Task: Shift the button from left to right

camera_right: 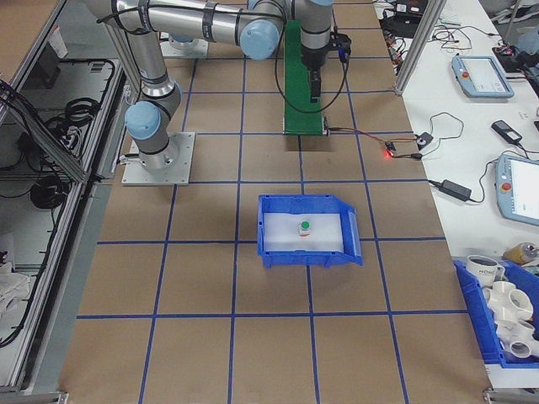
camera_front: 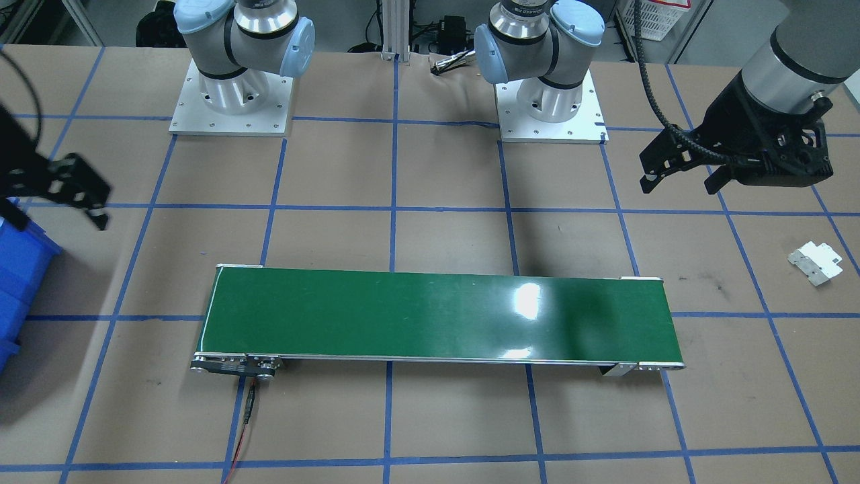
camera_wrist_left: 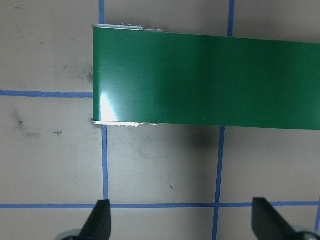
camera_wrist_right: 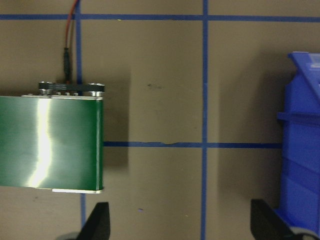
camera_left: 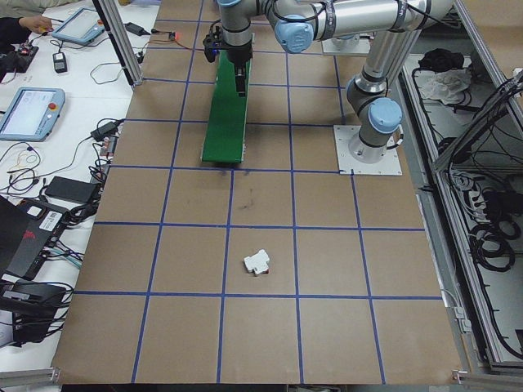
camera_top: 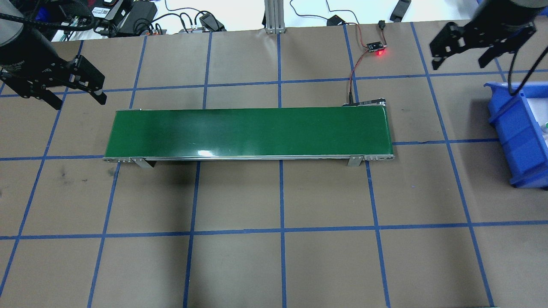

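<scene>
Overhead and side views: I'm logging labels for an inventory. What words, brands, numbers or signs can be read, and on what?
No text can be read for certain.
Cup: dark print, too blurred to read.
Left arm: pale lettering near the wrist, too small to read.
White label on gear beyond the table: too small to read.
Belt: no print seen.

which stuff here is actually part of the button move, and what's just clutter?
Part of the job:
- button, lying in the blue bin
- green conveyor belt, empty
- left gripper, open, empty
- right gripper, open, empty

Just lying about:
- white metal bracket on the table
- small board with a red light wired to the conveyor
</scene>
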`<state>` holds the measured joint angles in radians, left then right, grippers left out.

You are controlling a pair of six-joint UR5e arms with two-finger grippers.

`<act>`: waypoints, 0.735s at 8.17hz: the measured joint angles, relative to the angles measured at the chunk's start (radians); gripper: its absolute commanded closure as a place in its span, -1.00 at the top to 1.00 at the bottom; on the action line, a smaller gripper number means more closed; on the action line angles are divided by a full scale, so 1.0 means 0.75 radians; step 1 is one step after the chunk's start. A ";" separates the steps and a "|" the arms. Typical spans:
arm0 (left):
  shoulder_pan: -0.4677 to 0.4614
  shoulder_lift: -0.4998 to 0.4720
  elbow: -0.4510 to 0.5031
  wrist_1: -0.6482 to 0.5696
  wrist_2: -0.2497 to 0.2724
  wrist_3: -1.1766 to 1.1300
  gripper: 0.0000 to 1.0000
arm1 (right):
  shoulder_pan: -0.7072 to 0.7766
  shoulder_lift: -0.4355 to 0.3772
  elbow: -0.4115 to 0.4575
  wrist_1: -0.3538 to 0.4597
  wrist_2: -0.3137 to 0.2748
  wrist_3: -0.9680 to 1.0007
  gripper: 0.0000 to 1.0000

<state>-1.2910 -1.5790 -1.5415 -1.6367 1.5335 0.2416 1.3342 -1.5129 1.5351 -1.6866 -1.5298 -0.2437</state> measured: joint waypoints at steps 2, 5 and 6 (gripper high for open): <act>-0.023 0.015 -0.001 -0.004 0.002 -0.002 1.00 | 0.215 -0.049 -0.001 0.007 0.016 0.240 1.00; -0.095 0.043 -0.002 -0.010 0.010 -0.025 1.00 | 0.372 -0.077 -0.001 0.009 0.017 0.388 1.00; -0.118 0.044 -0.002 -0.009 0.011 -0.032 1.00 | 0.382 -0.078 -0.001 0.014 0.012 0.390 1.00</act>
<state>-1.3798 -1.5460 -1.5431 -1.6436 1.5414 0.2173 1.6210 -1.5711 1.5341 -1.6764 -1.5210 0.0489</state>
